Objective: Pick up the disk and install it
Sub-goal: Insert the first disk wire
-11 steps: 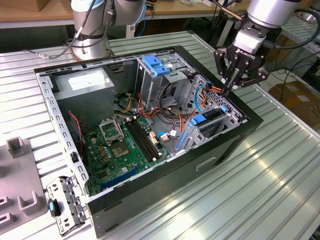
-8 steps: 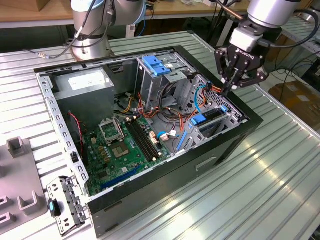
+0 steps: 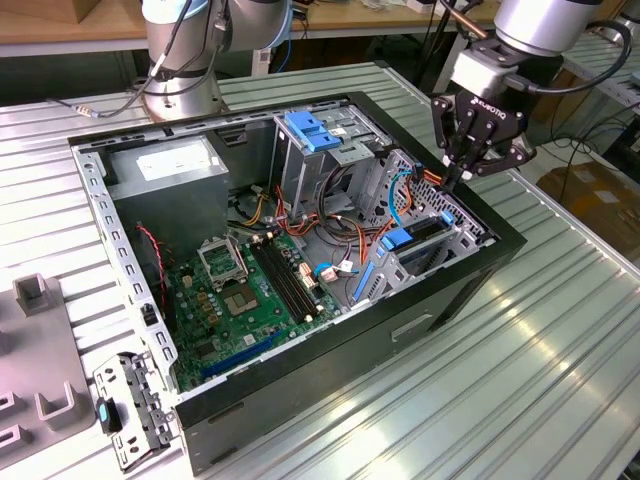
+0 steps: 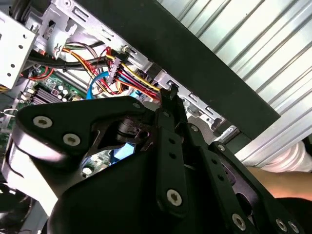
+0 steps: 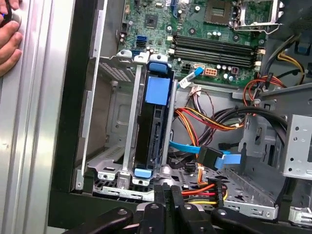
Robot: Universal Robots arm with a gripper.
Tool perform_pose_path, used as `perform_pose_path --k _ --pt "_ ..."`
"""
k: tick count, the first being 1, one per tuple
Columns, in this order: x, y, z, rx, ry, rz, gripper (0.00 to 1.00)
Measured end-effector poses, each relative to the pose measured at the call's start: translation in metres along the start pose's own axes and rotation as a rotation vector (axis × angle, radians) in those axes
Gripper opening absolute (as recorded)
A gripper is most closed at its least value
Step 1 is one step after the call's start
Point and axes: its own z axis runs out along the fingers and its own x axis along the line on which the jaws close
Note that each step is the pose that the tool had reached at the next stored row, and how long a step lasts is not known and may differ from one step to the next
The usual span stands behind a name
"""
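Note:
The disk (image 3: 425, 232) stands on edge in a slot of the metal drive cage at the case's front corner, on the exterior view's right. In the first wrist view the disk (image 5: 155, 122) shows a dark casing, a blue band and blue rail clips at both ends. My gripper (image 3: 457, 180) hangs just above the case rim beside that cage, a little apart from the disk. Its black fingers are nearly closed, most likely with something thin between them. The gripper (image 5: 169, 192) sits near the disk's end in the first wrist view. The gripper (image 4: 170, 91) points at the cage edge in the second wrist view.
The open computer case (image 3: 250, 400) lies on a ribbed metal table. Inside are a green motherboard (image 3: 240, 290), a grey power-supply box (image 3: 165, 165), a blue latch (image 3: 315, 130) on the upper cage and loose cables (image 5: 209, 122). A person's hand (image 5: 7, 39) rests beside the case.

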Motion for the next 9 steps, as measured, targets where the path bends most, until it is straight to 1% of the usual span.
perform_pose_path --k 7,8,9 --pt "0.0 0.0 0.0 -0.0001 0.0 0.002 0.16" --pt "0.0 0.0 0.0 -0.0003 0.0001 0.007 0.16" --pt "0.0 0.0 0.0001 -0.0012 0.0003 0.031 0.16"
